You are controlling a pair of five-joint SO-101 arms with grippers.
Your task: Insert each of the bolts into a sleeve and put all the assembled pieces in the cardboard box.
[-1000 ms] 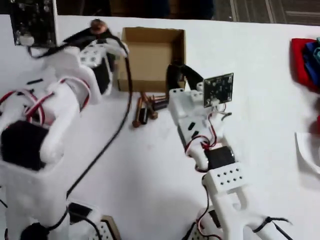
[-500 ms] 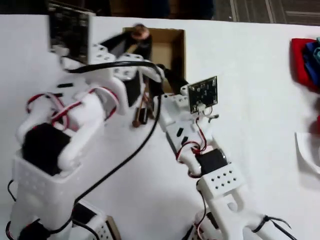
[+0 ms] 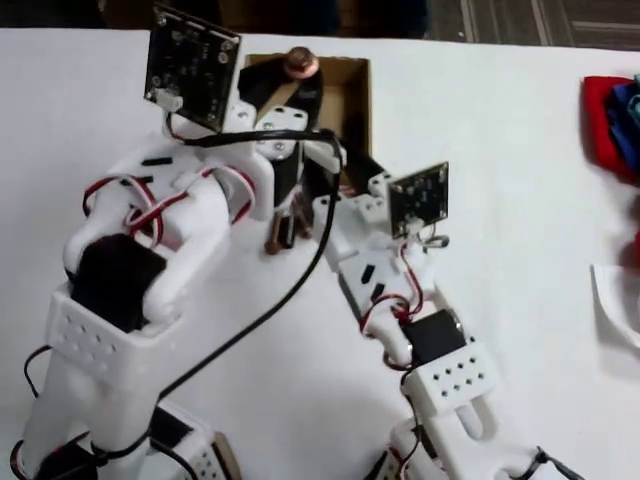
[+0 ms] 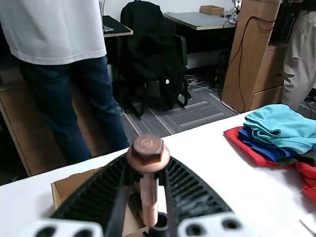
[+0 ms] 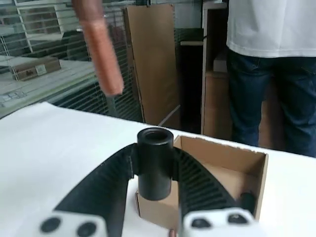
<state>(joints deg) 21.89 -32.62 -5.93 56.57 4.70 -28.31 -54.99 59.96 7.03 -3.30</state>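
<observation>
Bolt point(image 4: 147, 183), pinched head-up in the left gripper point(image 3: 290, 88), hangs over the cardboard box point(image 3: 357, 90) by the table's far edge. Its tilted tip is off to one side of the sleeve point(image 5: 155, 164), which the right gripper point(image 5: 155, 150) clamps upright. Lowered like this, it would probably hit the sleeve's rim and jam. A second ago the bolt was left of the box.

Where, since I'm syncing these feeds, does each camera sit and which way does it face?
High view: fixed overhead, looking down on both arms and the cardboard box.
Left wrist view: on that wrist, facing the room; left gripper holds a bolt.
Right wrist view: on that wrist, facing the box; right gripper holds a sleeve.
All share the bolt.
</observation>
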